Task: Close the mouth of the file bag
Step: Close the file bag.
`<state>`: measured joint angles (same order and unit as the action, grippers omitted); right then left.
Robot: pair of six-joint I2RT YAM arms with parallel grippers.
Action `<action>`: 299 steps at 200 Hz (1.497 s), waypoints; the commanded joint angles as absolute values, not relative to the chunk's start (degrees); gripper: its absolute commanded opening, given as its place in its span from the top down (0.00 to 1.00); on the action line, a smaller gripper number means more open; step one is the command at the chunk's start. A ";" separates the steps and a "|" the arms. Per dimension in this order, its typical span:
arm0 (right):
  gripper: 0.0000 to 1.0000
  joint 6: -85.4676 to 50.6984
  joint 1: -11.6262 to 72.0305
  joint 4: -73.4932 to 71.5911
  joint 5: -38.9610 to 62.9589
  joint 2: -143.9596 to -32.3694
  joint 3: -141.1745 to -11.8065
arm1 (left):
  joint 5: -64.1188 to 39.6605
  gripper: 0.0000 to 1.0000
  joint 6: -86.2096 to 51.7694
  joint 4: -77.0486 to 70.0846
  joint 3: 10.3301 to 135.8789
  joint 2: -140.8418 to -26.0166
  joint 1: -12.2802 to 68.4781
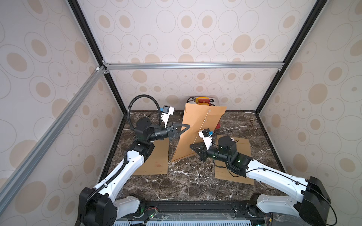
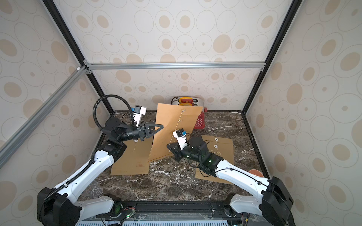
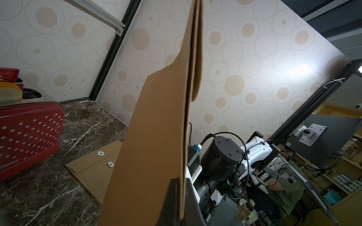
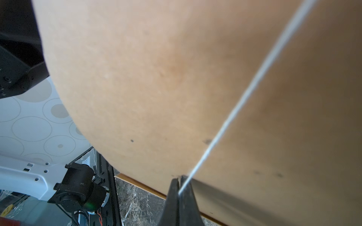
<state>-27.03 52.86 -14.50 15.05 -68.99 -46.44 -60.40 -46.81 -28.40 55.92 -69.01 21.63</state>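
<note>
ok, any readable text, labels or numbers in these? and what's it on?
"linee": white lettering, its start cut off at the picture's edge, on the red perforated container.
Red print on the flat envelope lying to the robot's left: too small to read.
file bag, held up: no print visible on the side shown.

There are three brown file bags: the upright file bag [image 1: 212,119] in the middle, the left flat file bag [image 1: 156,162] and the right flat file bag [image 1: 244,146]. There are two grippers, the left gripper [image 1: 188,126] and the right gripper [image 1: 191,146]. One white string [image 1: 204,122] runs down the upright file bag. Two white discs [image 2: 216,139] sit on the right flat file bag. One red basket [image 2: 200,121] stands at the back of the one table [image 1: 192,182].
</note>
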 commanded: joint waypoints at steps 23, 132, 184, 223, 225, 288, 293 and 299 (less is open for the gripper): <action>1.00 -26.81 53.91 -12.93 16.34 -69.32 -47.86 | -60.99 1.00 -45.62 -30.62 59.24 -68.91 22.01; 1.00 -26.48 54.93 -8.75 15.81 -70.58 -50.71 | -61.36 1.00 -45.28 -29.67 59.62 -69.15 22.12; 1.00 -25.31 55.17 -8.87 11.44 -69.41 -48.63 | -61.68 1.00 -45.75 -30.71 59.33 -68.80 22.07; 1.00 -28.27 51.32 -12.73 14.17 -68.21 -44.40 | -62.79 1.00 -50.52 -37.88 58.32 -69.07 22.07; 1.00 -28.36 51.11 -12.72 14.44 -68.12 -44.32 | -62.83 1.00 -50.82 -38.34 58.24 -69.08 22.13; 1.00 -28.12 48.88 -10.97 14.84 -64.59 -43.25 | -63.28 1.00 -51.94 -39.66 58.20 -69.30 22.15; 1.00 -28.11 48.80 -10.94 14.74 -63.96 -43.01 | -63.24 1.00 -51.57 -39.12 58.31 -69.27 22.17; 1.00 -28.46 48.51 -10.59 14.76 -63.12 -42.78 | -63.13 1.00 -50.83 -38.13 58.42 -69.26 22.18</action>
